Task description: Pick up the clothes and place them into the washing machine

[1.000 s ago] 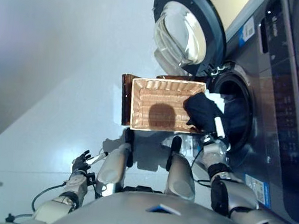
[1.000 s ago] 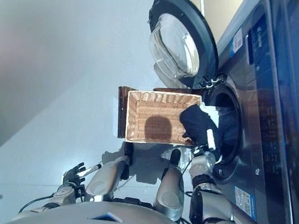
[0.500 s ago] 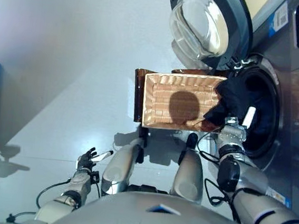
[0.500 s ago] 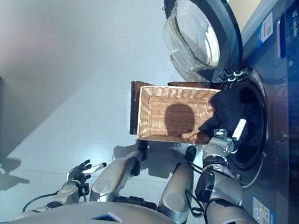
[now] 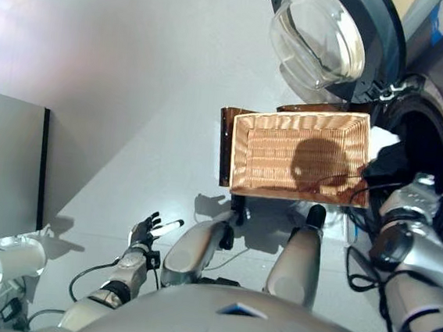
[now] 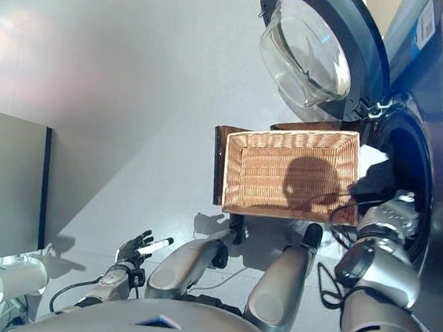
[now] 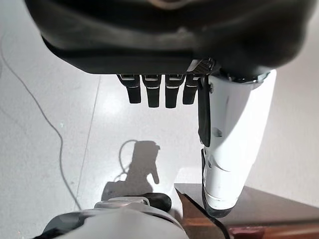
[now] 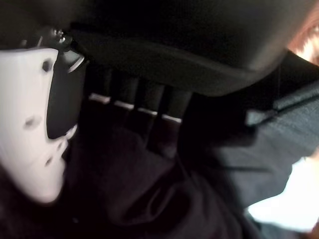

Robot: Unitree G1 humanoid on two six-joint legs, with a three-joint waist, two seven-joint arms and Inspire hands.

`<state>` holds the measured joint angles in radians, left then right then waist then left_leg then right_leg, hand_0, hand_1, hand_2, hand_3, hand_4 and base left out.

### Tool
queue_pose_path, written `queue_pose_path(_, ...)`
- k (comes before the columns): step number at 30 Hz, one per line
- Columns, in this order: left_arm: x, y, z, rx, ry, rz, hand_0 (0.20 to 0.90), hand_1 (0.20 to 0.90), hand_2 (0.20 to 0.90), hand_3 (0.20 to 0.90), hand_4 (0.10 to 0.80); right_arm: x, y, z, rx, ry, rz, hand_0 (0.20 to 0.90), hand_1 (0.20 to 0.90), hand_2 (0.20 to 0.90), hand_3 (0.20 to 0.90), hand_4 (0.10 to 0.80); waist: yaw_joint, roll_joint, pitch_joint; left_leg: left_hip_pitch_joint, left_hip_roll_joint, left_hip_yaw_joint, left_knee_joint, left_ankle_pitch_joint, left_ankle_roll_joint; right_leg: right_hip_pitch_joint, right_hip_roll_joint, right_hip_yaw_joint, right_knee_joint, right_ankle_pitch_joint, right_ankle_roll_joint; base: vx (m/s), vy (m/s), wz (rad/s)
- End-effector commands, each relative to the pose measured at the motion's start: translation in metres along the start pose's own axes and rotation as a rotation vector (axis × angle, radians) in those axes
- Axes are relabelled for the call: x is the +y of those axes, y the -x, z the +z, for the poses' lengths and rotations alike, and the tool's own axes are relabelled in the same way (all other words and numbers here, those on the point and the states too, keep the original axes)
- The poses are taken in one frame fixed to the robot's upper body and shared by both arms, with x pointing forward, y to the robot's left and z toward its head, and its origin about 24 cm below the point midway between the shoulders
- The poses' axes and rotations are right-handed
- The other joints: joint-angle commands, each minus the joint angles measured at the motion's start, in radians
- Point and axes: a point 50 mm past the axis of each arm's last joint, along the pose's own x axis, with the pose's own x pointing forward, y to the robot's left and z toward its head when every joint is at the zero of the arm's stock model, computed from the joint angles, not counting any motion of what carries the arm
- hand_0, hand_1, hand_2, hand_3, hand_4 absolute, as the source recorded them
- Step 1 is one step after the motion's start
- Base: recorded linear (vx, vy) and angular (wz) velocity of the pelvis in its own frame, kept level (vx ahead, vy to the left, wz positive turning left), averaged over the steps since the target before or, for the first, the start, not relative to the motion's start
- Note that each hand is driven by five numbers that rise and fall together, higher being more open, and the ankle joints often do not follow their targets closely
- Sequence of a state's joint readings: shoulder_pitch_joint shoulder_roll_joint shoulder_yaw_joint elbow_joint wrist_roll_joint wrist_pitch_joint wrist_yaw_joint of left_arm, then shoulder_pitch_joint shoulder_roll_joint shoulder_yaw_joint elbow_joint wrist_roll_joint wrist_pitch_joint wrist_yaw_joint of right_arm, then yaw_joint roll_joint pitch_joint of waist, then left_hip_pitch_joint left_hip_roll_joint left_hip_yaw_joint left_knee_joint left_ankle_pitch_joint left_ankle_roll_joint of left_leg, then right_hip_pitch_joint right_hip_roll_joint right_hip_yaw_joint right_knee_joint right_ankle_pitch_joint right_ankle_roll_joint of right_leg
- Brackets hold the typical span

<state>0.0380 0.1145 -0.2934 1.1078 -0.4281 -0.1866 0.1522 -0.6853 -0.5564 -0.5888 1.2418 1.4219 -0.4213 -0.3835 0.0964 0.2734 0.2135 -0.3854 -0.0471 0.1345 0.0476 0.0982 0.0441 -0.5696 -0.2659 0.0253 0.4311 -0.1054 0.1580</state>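
Observation:
A dark garment (image 5: 385,164) hangs at the mouth of the washing machine's drum (image 5: 432,139), just past the right end of the wicker basket (image 5: 301,154). My right hand (image 8: 174,40) is shut on it: the right wrist view shows the fingers (image 8: 149,114) curled into black cloth (image 8: 149,199) beside the white thumb. A white cloth (image 5: 383,138) shows at the drum's edge above the dark one. The basket's inside looks empty. Down at the lower left, my left hand (image 5: 146,229) hangs open over the floor and holds nothing.
The washer's round glass door (image 5: 328,39) stands swung open above the basket. The basket rests on a brown stand (image 5: 227,147). A grey cabinet (image 5: 6,165) stands at the left, with white items (image 5: 8,259) below it.
The camera has shifted. My right hand has carried the dark garment from over the basket's right end to the drum's mouth. The left hand stays low.

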Motion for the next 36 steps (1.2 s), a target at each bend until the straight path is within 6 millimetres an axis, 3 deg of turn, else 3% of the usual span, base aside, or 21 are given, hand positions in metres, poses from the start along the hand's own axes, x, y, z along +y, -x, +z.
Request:
queue_pose_path(1, 0.014, -0.001, 0.005, -0.035, -0.008, 0.05, 0.9, 0.9, 0.9, 0.9, 0.8, 0.086, 0.015, 0.069, -0.242, -0.098, 0.237, 0.2, 0.2, 0.2, 0.2, 0.3, -0.015, -0.004, -0.003, -0.056, 0.044, -0.016, 0.099, -0.055, -0.103, 0.042, -0.002, 0.031, -0.171, 0.1, -0.035, 0.006, 0.0, -0.06)
queue_pose_path(8, -0.005, -0.001, 0.019, -0.105, 0.019, -0.017, 0.9, 0.9, 0.9, 0.9, 0.8, 0.118, 0.031, 0.085, -0.289, -0.184, 0.282, 0.2, 0.2, 0.2, 0.2, 0.3, -0.022, 0.022, -0.007, -0.099, 0.031, -0.003, 0.127, -0.068, -0.11, -0.048, -0.004, 0.079, -0.079, 0.062, -0.046, 0.012, 0.011, -0.01)
queue_pose_path(16, -0.018, 0.001, 0.027, -0.151, 0.036, -0.064, 0.9, 0.9, 0.9, 0.9, 0.8, 0.112, 0.032, 0.055, -0.224, -0.099, 0.256, 0.2, 0.2, 0.2, 0.2, 0.3, -0.011, 0.057, -0.001, -0.133, 0.013, 0.021, 0.146, -0.081, -0.108, -0.106, -0.012, 0.118, -0.049, 0.048, -0.048, -0.012, 0.019, -0.1)
queue_pose_path(21, -0.024, 0.004, 0.031, -0.184, 0.049, -0.098, 0.9, 0.9, 0.9, 0.9, 0.8, 0.119, 0.039, 0.037, -0.194, -0.005, 0.296, 0.2, 0.2, 0.2, 0.2, 0.3, 0.005, 0.085, 0.001, -0.177, 0.007, 0.045, 0.171, -0.078, -0.103, -0.173, -0.019, 0.145, -0.001, 0.052, -0.05, -0.051, 0.034, 0.01)
queue_pose_path(32, -0.024, 0.009, 0.036, -0.234, 0.036, -0.136, 0.9, 0.9, 0.9, 0.9, 0.8, 0.172, 0.066, 0.068, -0.324, 0.093, 0.452, 0.2, 0.2, 0.2, 0.2, 0.3, 0.03, 0.102, -0.011, -0.211, 0.003, 0.047, 0.156, -0.051, -0.115, -0.219, -0.019, 0.162, 0.037, 0.038, -0.058, -0.021, 0.002, 0.02)
queue_pose_path(36, -0.027, 0.009, 0.039, -0.248, 0.042, -0.145, 0.9, 0.9, 0.9, 0.9, 0.8, 0.175, 0.066, 0.079, -0.366, 0.112, 0.414, 0.2, 0.2, 0.2, 0.2, 0.3, 0.023, 0.108, -0.001, -0.229, 0.009, 0.051, 0.174, -0.051, -0.117, -0.248, -0.013, 0.178, 0.08, 0.02, -0.066, -0.036, -0.022, 0.07)
